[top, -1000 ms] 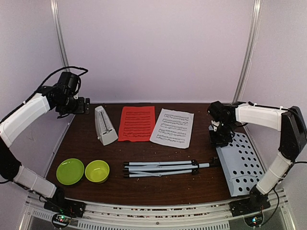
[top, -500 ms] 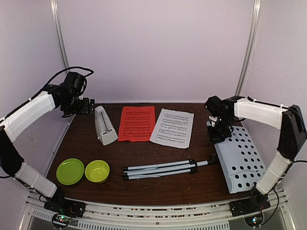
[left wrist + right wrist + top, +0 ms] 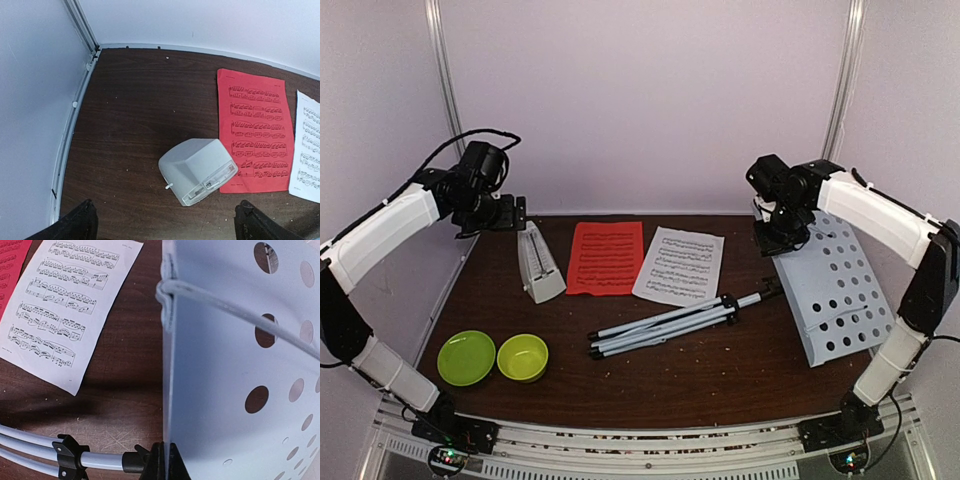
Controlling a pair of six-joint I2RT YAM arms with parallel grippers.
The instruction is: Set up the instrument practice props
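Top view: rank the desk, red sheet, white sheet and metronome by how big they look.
1. desk
2. red sheet and white sheet, about alike
3. metronome

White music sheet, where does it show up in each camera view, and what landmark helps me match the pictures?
Top external: white music sheet lies mid-table, towards the back.
Left wrist: white music sheet cut off at the right edge.
Right wrist: white music sheet at upper left, beside the perforated desk.
Shared landmark: the red music sheet, just left of it in every view.
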